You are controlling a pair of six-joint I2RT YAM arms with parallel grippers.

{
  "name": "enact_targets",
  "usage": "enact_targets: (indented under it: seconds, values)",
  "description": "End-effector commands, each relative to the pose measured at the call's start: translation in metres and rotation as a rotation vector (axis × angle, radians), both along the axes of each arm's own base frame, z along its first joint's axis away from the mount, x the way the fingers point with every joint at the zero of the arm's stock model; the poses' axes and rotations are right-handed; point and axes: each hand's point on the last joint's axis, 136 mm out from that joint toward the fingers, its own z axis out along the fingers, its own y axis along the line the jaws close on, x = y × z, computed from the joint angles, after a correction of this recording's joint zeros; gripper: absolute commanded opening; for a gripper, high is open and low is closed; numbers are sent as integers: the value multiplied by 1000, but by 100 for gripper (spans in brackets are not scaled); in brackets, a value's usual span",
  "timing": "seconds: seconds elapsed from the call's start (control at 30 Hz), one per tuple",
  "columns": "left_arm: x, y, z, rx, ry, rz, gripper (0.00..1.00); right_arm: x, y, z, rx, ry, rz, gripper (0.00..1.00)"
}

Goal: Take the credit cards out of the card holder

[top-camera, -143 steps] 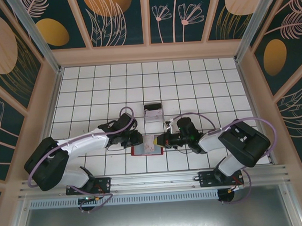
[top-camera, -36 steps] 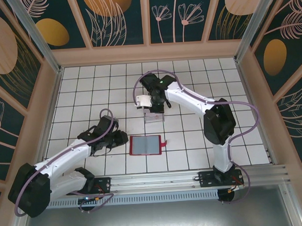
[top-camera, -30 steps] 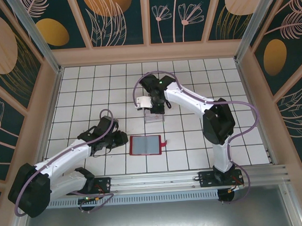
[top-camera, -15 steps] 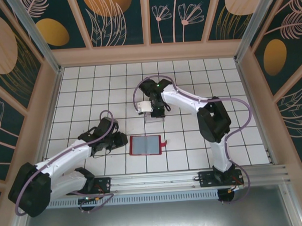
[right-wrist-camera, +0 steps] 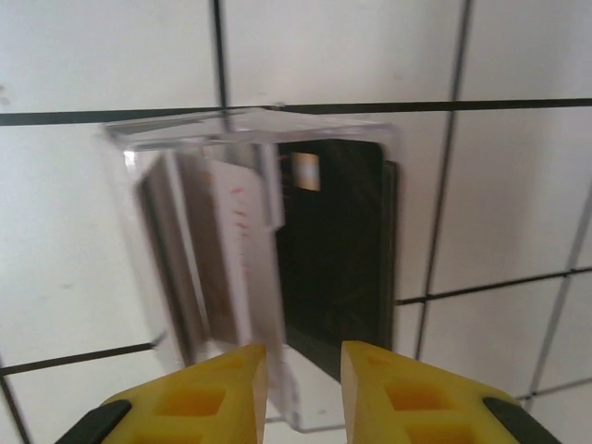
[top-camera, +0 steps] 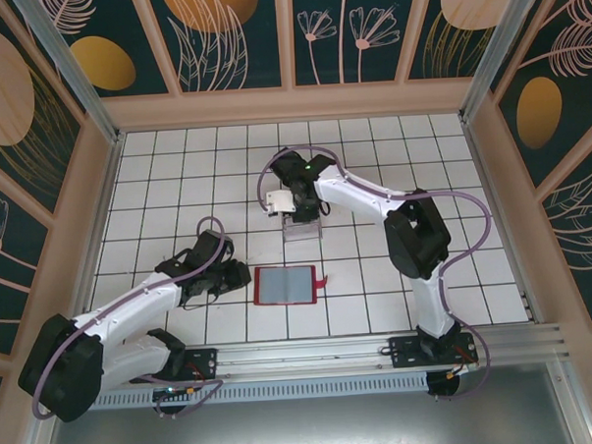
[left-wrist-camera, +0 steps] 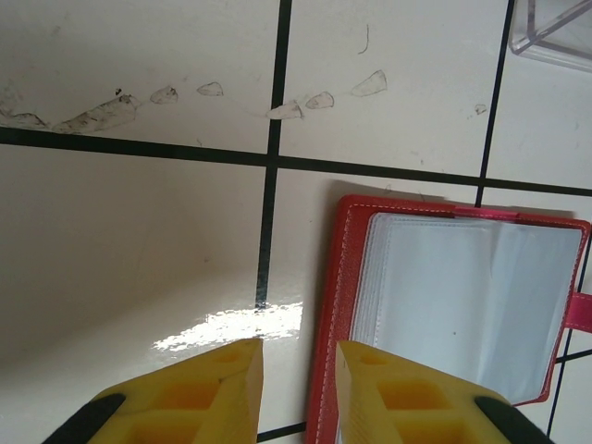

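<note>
The card holder [top-camera: 285, 284] lies open on the tiles, red with clear sleeves [left-wrist-camera: 462, 305] facing up. My left gripper [top-camera: 241, 275] hovers at its left edge, open [left-wrist-camera: 299, 370], nothing between the fingers. Farther back, my right gripper [top-camera: 293, 207] hangs over a transparent box [top-camera: 301, 227] with its jaws a little apart [right-wrist-camera: 303, 370]. A pale credit card [right-wrist-camera: 245, 259] stands on edge in the box, close by the left finger. A dark card [right-wrist-camera: 333, 250] lies beside it and a brownish one [right-wrist-camera: 171, 250] leans at the box's left wall.
The box's corner [left-wrist-camera: 555, 32] shows at the top right of the left wrist view. White tiled floor lies all round the holder. Wooden walls [top-camera: 291, 104] fence the table on three sides. The arm bases sit on the rail [top-camera: 302, 357] at the near edge.
The right gripper's jaws have parted over the box, letting go of the pale card it brought from the holder. The left arm has moved sideways.
</note>
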Motion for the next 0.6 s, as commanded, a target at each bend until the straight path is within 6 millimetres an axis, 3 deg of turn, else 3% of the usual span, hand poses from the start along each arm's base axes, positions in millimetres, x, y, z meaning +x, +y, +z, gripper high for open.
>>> enact_targets:
  seconds: [0.0,0.1,0.2,0.33,0.37,0.4,0.57]
  values:
    - [2,-6,2,-25,-1,-23,29,16,-1,37,34,-160,-38,28]
    - [2,-6,2,-17,3,-30,29,10,-2,43,59,-174,-44,28]
    - [4,-7,3,-16,-2,-33,29,-10,-5,38,76,-130,-28,29]
    - [6,-9,5,-14,0,-39,29,-33,-1,26,119,-52,-30,44]
    - [7,-9,5,-14,-1,-38,29,-37,0,22,123,-41,-29,51]
    - [7,-9,5,-16,-2,-38,30,-38,0,19,125,-39,-30,64]
    - [7,-10,6,-18,3,-37,29,-31,-1,2,107,-74,-34,69]
